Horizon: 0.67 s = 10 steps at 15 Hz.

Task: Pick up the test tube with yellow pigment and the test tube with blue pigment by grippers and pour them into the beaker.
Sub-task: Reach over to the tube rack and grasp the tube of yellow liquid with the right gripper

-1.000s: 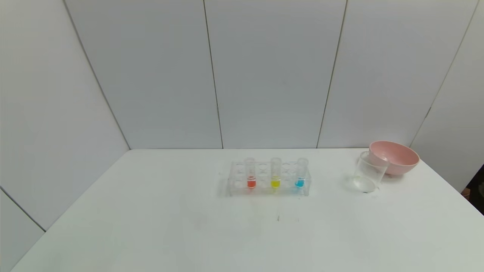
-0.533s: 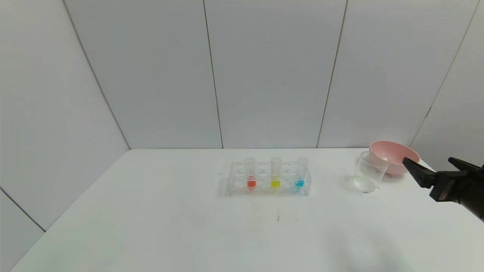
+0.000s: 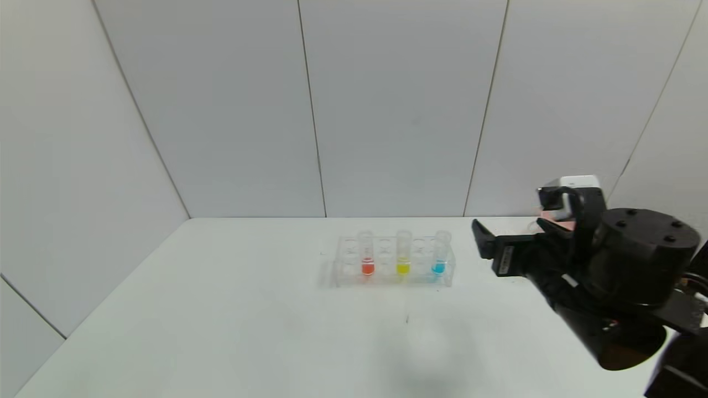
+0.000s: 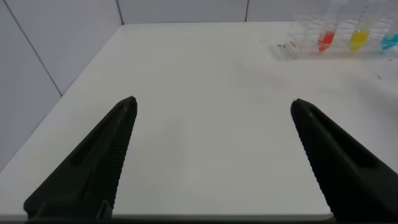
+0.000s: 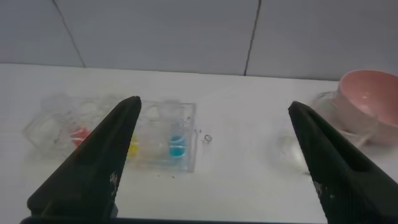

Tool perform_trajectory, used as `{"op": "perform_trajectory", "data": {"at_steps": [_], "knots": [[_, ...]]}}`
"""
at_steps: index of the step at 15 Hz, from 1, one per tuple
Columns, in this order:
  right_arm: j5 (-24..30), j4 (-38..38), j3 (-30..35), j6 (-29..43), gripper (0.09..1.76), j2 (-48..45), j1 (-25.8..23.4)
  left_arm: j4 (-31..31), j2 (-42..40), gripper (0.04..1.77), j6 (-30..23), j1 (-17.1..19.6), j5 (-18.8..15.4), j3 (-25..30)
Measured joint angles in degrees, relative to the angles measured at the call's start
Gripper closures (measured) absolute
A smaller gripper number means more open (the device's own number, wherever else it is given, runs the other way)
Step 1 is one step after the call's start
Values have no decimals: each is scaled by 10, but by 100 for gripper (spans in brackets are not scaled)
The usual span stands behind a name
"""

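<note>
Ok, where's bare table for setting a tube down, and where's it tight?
Bare: the table left of and in front of the tube rack. Tight: right of the rack, where the open right gripper hovers by the beaker and pink bowl.

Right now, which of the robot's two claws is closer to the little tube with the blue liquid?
The right. The right gripper hangs open just beside the rack, on the side of the blue-pigment tube. The left gripper, also open, is off at the near side of the bare table.

From the head we look down on the white desk [image 3: 232, 309]; both wrist views, lower, share the clear plastic tube rack [image 3: 392, 262], at the top right in the left one and on the left in the right one.
</note>
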Motion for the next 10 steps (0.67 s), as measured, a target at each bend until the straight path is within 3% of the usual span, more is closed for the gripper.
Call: {"op": "perform_trajectory", "data": {"at_steps": [4, 10], "knots": [[-37, 1, -80, 19, 14, 99, 76, 0, 0, 5, 0, 0, 0, 0], [-48, 0, -154, 46, 14, 199, 85, 0, 0, 5, 0, 0, 0, 0]]}}
